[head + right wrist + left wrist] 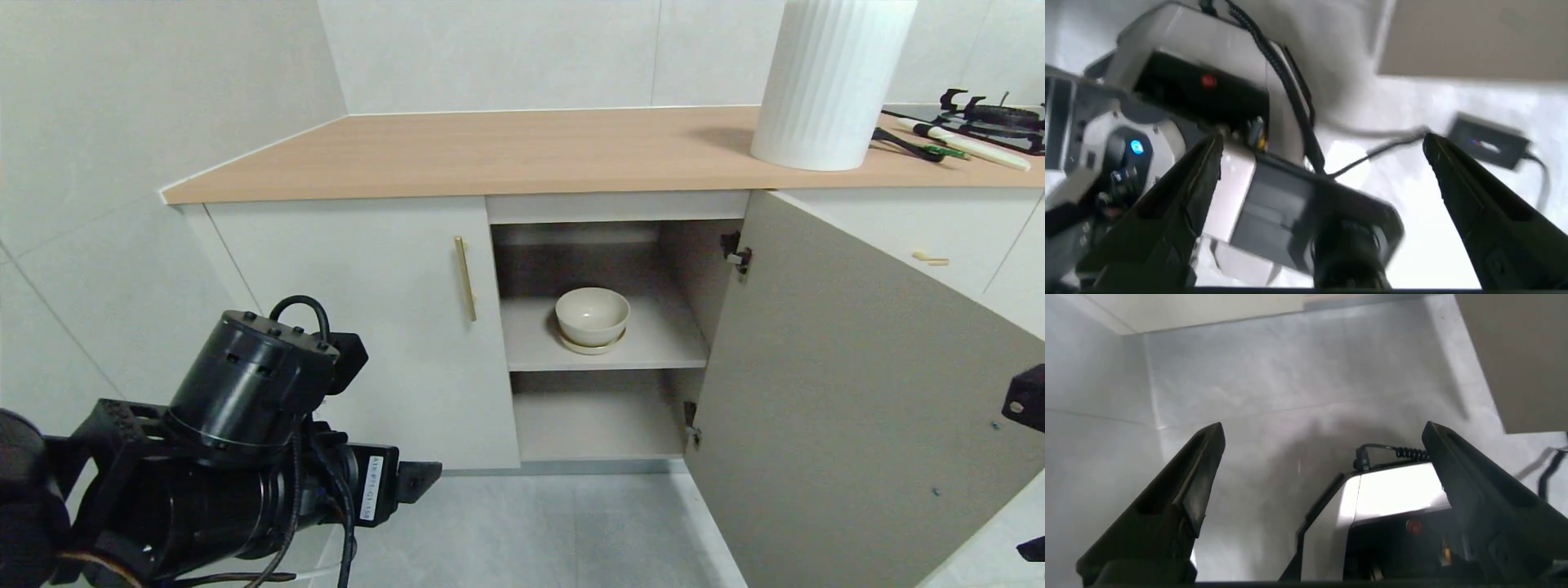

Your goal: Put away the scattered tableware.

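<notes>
With the bowl (593, 314) already on its plate (584, 348) on the cabinet's middle shelf (661, 339), the step in hand looked like fetching more from the counter (490, 151). An arm would do well to rise clear of the open door (857, 392) and take the utensils (947, 143) beside the white jar (824, 82) along their length. The left gripper (1323, 433) pointed at the floor, fingers spread wide, grasping and touching nothing. The right gripper (1321, 143) was equally wide and empty.
</notes>
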